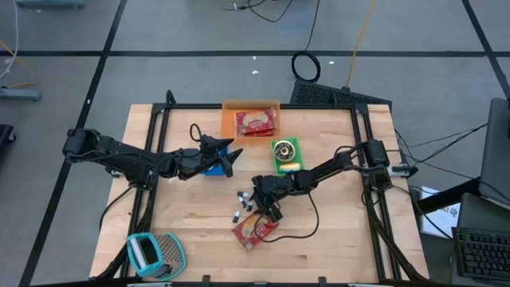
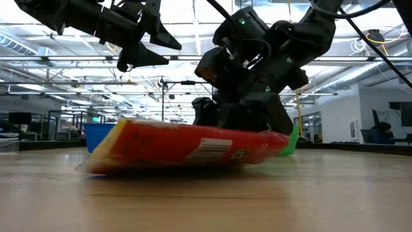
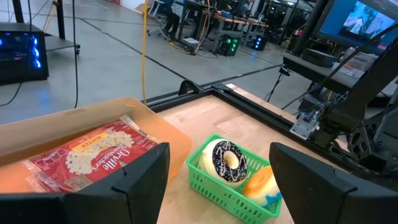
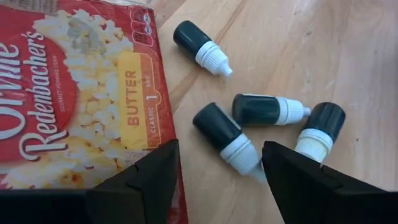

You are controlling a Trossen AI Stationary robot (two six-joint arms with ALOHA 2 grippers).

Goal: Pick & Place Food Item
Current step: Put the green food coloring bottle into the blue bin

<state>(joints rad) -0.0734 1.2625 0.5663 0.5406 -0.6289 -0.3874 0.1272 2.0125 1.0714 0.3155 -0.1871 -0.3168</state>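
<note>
A red butter popcorn packet (image 4: 68, 99) lies flat on the wooden table near its front edge (image 1: 256, 229), and also shows in the low view (image 2: 187, 145). Several small dark bottles with white caps (image 4: 227, 137) lie loose beside it. My right gripper (image 4: 219, 146) is open and low over the table (image 1: 267, 209). One finger stands over the packet's edge and the other beside the bottles, with one bottle between them. My left gripper (image 1: 229, 155) hangs open above a blue bin (image 1: 212, 168), facing a second popcorn packet (image 3: 93, 155) in an orange tray (image 1: 251, 119).
A green basket (image 1: 285, 155) holding donuts (image 3: 229, 162) stands between the orange tray and my right arm. A teal and white object (image 1: 151, 253) lies at the front left corner. Black frame rails run along the table's edges.
</note>
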